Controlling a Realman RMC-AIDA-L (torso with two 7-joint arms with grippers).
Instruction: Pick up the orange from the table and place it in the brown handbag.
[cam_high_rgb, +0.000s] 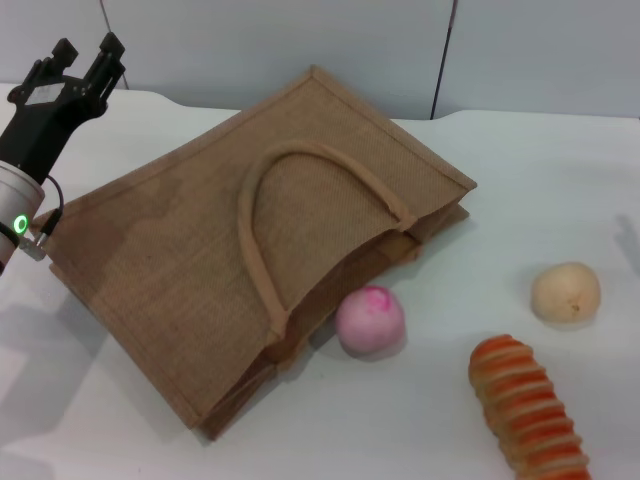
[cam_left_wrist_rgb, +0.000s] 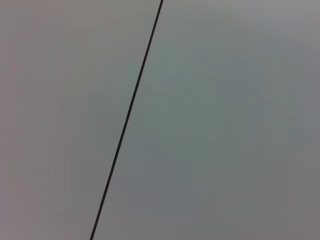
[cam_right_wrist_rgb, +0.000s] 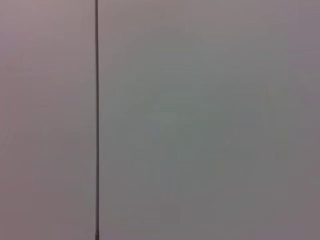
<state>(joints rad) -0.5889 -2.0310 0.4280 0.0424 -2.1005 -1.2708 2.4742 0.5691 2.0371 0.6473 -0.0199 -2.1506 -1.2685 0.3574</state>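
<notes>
The brown handbag (cam_high_rgb: 230, 240) lies flat on the white table (cam_high_rgb: 560, 180), its looped handle on top and its mouth facing the near right. No orange shows in any view. My left gripper (cam_high_rgb: 86, 52) is raised at the far left, above the bag's far left corner, fingers apart and holding nothing. My right gripper is out of view. Both wrist views show only a grey wall panel with a dark seam.
A pink ball (cam_high_rgb: 369, 320) lies right at the bag's mouth. A pale beige ball (cam_high_rgb: 565, 293) lies to the right. A ridged orange-and-cream striped long item (cam_high_rgb: 528, 405) lies at the near right. A grey panelled wall stands behind the table.
</notes>
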